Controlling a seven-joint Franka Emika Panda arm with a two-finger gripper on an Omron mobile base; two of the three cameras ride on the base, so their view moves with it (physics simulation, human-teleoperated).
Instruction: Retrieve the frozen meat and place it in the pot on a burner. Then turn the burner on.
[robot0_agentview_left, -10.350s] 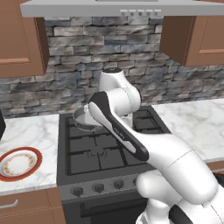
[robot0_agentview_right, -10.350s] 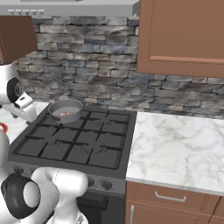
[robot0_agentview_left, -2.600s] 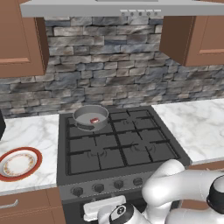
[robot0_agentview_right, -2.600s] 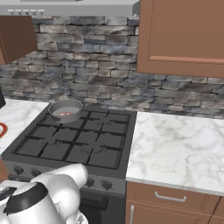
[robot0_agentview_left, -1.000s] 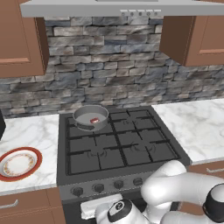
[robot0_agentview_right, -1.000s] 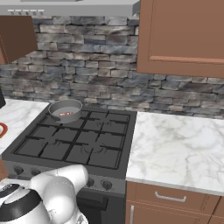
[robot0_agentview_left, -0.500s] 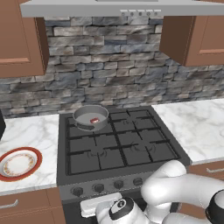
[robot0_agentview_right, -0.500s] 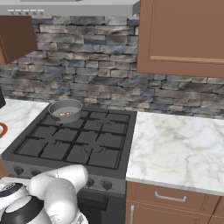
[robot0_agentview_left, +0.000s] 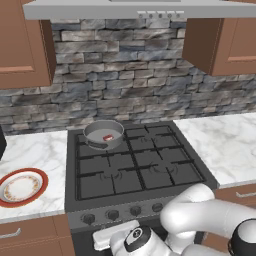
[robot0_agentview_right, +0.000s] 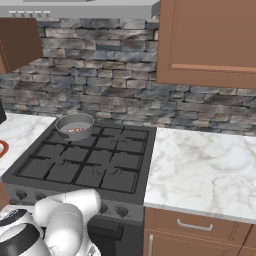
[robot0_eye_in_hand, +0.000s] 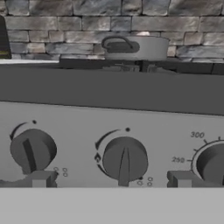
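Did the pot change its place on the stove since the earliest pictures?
No. The pot sits on the same back-left burner of the stove.

frozen meat (robot0_agentview_left: 107, 137) in pot (robot0_agentview_left: 103, 134) on rear-left burner, plate (robot0_agentview_left: 20, 186) probably on counter left

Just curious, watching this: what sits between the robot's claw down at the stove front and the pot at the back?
In the hand view, a knob lies between the open gripper fingertips; beyond it, bare black grates stretch back to the pot.

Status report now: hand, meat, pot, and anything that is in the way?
Hand open, empty, facing middle knob. Meat in pot on rear-left burner. Nothing between hand and knob.
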